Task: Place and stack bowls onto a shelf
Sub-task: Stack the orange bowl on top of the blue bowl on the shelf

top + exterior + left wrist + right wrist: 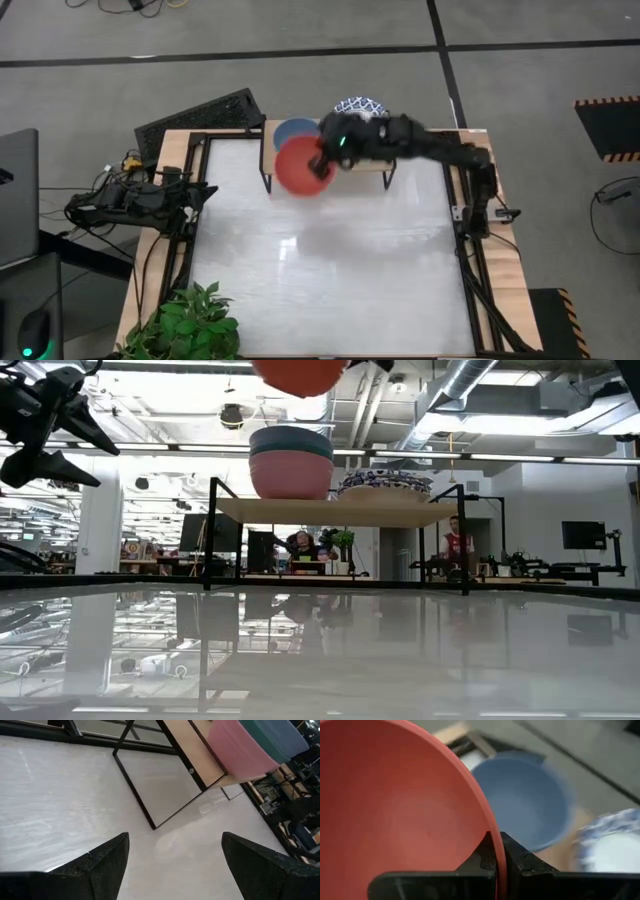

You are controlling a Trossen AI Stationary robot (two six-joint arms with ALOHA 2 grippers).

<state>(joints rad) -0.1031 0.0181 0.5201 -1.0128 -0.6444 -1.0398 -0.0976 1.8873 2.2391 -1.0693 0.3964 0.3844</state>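
Note:
My right gripper [325,160] is shut on the red bowl [303,166], held high over the shelf's near-left part; the bowl shows large in the right wrist view [395,810] and at the top of the low view [298,374]. On the shelf [330,512], a wooden top on black legs, stands a stack of pink, dark green and blue bowls [291,461] with the blue bowl [293,130] on top. Beside it sit the white bowls with blue-patterned rims [385,484]. My left gripper [175,855] is open at the table's left edge, raised above it. My right gripper pinches the red bowl's rim [495,851] between its two fingers, one finger inside the bowl and one outside. The bowl is lifted clear, above the shelf, and tilted.
A potted green plant [190,322] stands at the table's near-left corner. A black panel lies beyond the far-left corner. The white tabletop [330,260] in front of the shelf is bare.

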